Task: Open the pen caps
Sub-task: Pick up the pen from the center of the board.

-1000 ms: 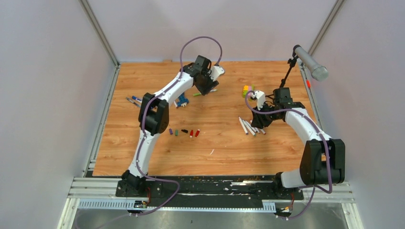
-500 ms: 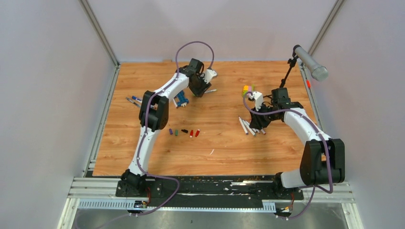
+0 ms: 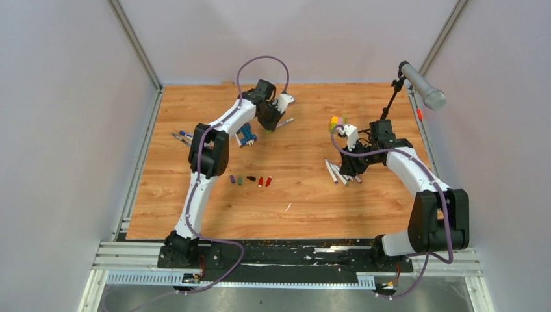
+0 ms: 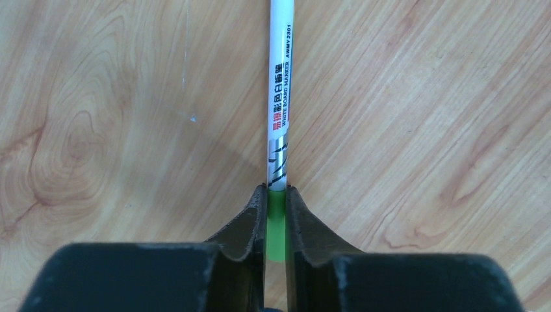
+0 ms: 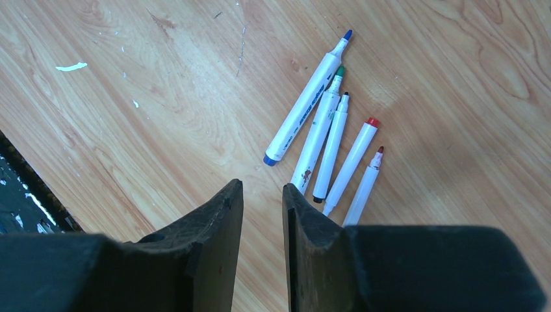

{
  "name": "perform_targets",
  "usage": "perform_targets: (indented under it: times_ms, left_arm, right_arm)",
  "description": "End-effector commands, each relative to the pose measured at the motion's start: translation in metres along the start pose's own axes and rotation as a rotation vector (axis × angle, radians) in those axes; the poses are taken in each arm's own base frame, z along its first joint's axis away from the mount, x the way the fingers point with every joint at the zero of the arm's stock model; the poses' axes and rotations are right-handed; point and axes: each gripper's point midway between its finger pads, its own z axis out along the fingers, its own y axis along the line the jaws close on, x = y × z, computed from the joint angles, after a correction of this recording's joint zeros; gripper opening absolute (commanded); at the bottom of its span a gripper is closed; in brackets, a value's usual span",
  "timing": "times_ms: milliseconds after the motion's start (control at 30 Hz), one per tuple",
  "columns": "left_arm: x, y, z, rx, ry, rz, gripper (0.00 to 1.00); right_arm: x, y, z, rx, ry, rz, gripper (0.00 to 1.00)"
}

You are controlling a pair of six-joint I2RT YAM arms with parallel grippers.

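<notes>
One green cap (image 4: 276,227) is pinched between my left fingers (image 4: 250,221), its pen (image 4: 279,97) running up-frame along the surface (image 4: 97,97). Five pens (image 5: 328,140) lie fanned right of centre below my right fingers (image 5: 214,221), which are slightly apart and empty. Loose caps (image 3: 250,180) sit in a row mid-frame.

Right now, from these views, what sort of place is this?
Probably a robot lab's enclosed test cell: left arm and right arm bolted to a metal rail at a wooden table, plain grey walls around it, and a microphone on a stand.
</notes>
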Motion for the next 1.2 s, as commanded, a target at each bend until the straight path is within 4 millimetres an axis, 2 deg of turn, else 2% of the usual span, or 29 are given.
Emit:
perform_targets:
  times_ms: [0, 133, 233, 267, 333, 433, 667, 733, 833, 900, 967, 1067, 1167]
  left_arm:
    - [0.008, -0.014, 0.001, 0.064, 0.022, -0.087, 0.12]
    - [-0.007, -0.023, -0.017, 0.076, -0.033, -0.149, 0.05]
    - [-0.032, -0.037, -0.045, 0.106, -0.151, -0.194, 0.02]
    - [-0.032, -0.046, -0.052, 0.129, -0.18, -0.214, 0.01]
    - [-0.045, -0.061, -0.072, 0.169, -0.268, -0.242, 0.0]
    - [-0.052, -0.089, -0.099, 0.252, -0.36, -0.299, 0.0]
    - [-0.048, -0.167, -0.149, 0.434, -0.533, -0.404, 0.0]
    - [-0.041, -0.193, -0.159, 0.49, -0.564, -0.435, 0.0]
    - [-0.032, -0.235, -0.168, 0.595, -0.607, -0.496, 0.0]
    - [-0.029, -0.26, -0.172, 0.658, -0.636, -0.537, 0.0]
    - [-0.032, -0.278, -0.177, 0.696, -0.687, -0.556, 0.0]
    - [-0.042, -0.29, -0.189, 0.715, -0.801, -0.591, 0.0]
    - [-0.051, -0.285, -0.203, 0.712, -0.936, -0.653, 0.0]
  right_arm:
    - [-0.029, 0.0, -0.013, 0.014, -0.075, -0.076, 0.3]
    - [-0.03, 0.003, -0.014, 0.001, -0.087, -0.079, 0.3]
    - [-0.033, 0.012, -0.015, -0.039, -0.108, -0.088, 0.3]
    - [-0.035, 0.017, -0.016, -0.058, -0.119, -0.097, 0.3]
    - [-0.04, 0.03, -0.017, -0.115, -0.152, -0.125, 0.3]
    - [-0.046, 0.053, -0.02, -0.197, -0.194, -0.191, 0.3]
    - [-0.062, 0.093, -0.035, -0.305, -0.345, -0.317, 0.33]
    - [-0.062, 0.114, -0.045, -0.373, -0.42, -0.422, 0.38]
    - [-0.054, 0.145, -0.059, -0.452, -0.533, -0.603, 0.51]
    - [-0.052, 0.153, -0.062, -0.462, -0.579, -0.625, 0.59]
    - [-0.06, 0.154, -0.065, -0.47, -0.603, -0.544, 0.61]
    - [-0.071, 0.154, -0.069, -0.486, -0.62, -0.469, 0.61]
    - [-0.074, 0.152, -0.069, -0.483, -0.611, -0.42, 0.61]
